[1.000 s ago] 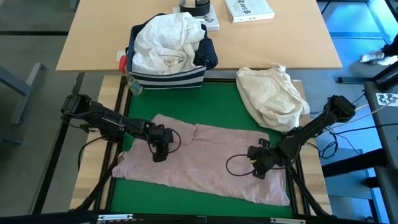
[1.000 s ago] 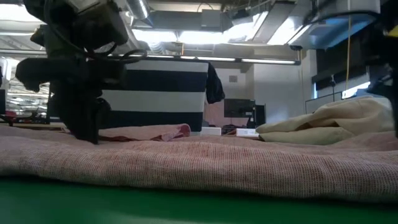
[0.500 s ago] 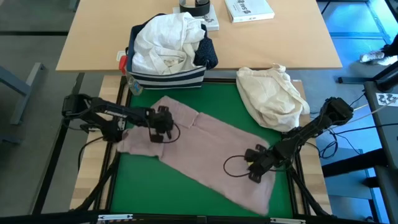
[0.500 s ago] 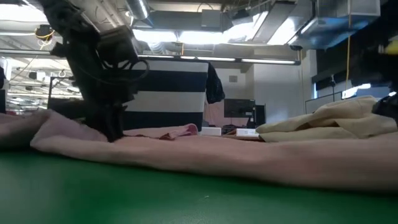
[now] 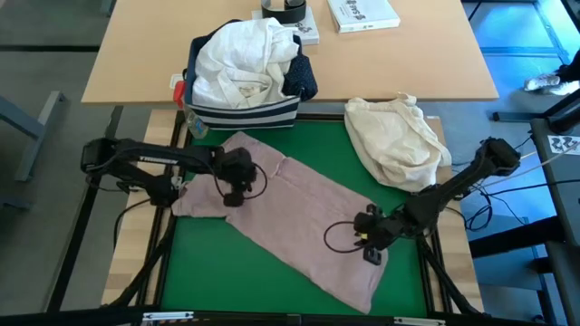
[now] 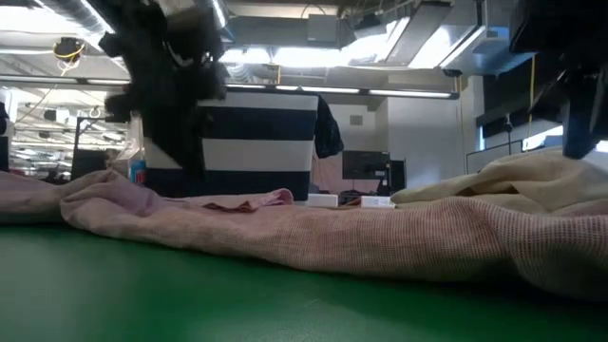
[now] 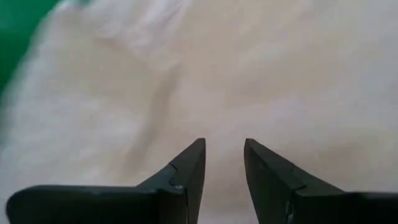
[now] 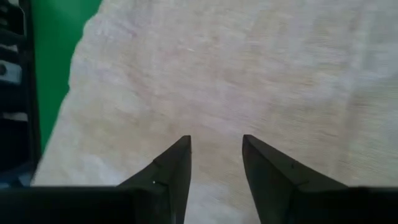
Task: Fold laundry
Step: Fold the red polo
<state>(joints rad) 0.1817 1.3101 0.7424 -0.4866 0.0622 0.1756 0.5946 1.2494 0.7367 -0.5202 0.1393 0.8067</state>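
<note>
The pale pink top [image 5: 299, 217] lies diagonally across the green bench [image 5: 190, 272], both the left gripper [image 5: 234, 195] and right gripper [image 5: 373, 254] over it with fingers slightly apart, gripping nothing visible.

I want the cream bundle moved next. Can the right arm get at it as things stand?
Probably yes. The cream bundle lies in the open on the right side of the green mat, with nothing on top. The right tool is nearby over the pale pink top, its fingers slightly apart.
</note>
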